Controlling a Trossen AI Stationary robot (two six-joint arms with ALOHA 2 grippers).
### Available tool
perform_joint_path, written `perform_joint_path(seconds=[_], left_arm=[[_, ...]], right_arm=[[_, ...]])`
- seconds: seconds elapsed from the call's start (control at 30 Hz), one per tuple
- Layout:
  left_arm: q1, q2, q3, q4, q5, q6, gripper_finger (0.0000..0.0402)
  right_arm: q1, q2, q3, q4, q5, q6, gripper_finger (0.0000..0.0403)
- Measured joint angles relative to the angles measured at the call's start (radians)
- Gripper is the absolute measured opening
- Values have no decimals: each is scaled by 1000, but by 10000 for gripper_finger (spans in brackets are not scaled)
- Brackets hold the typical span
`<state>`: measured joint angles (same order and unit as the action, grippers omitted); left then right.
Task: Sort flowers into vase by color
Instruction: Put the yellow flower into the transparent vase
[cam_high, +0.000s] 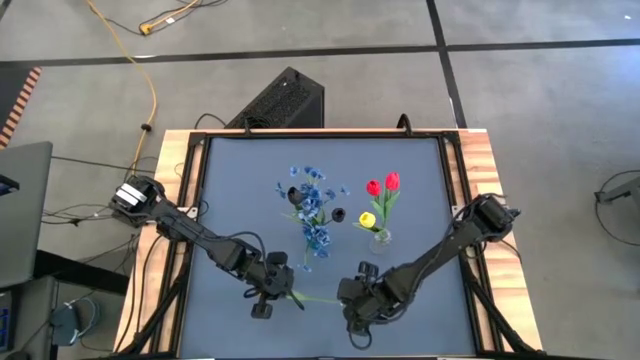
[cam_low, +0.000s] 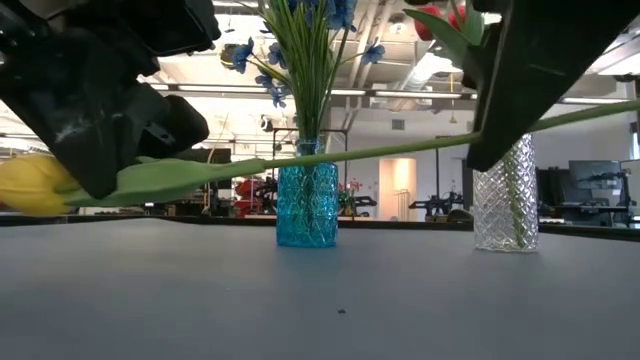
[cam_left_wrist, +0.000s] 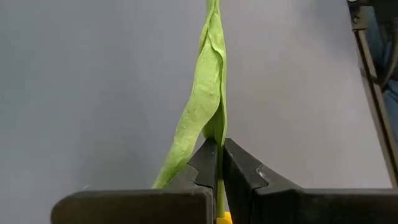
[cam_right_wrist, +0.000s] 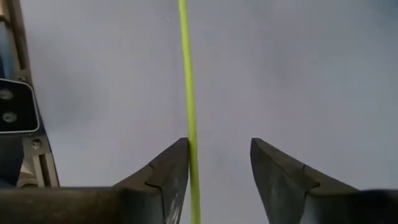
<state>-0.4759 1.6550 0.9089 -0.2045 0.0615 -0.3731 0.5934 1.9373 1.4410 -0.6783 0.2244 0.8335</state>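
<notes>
High view, sorting status. Done: blue sprays (cam_high: 312, 205) in blue vase (cam_low: 307, 206); two red tulips (cam_high: 383, 184) and one yellow tulip (cam_high: 367, 219) in clear vase (cam_high: 380, 238). Outstanding: second yellow tulip (cam_low: 35, 184), airborne near table's front edge. Left gripper (cam_left_wrist: 219, 163) clamped on its stem; right gripper (cam_right_wrist: 219, 163) spread around stem's far end (cam_right_wrist: 185, 68).

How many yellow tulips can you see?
2. One yellow tulip stands in the clear vase with the red ones. The other is held above the table, stem pinched in the left tool.
</notes>
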Motion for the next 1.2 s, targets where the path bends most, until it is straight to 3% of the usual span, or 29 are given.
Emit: perform_joint_path(seconds=[0.27,0.63,0.9,1.2], left_arm=[[0,0,0,0,-21,15,0],[0,0,0,2,-120,31,12],[-3,-15,0,-18,-122,105,90],[-2,-179,0,-135,-131,107,186]], right_arm=[[0,0,0,1,-20,8,153],[1,0,0,-3,-114,-38,23],[38,0,0,-35,-115,-64,23],[96,-1,-5,-75,-87,-57,23]])
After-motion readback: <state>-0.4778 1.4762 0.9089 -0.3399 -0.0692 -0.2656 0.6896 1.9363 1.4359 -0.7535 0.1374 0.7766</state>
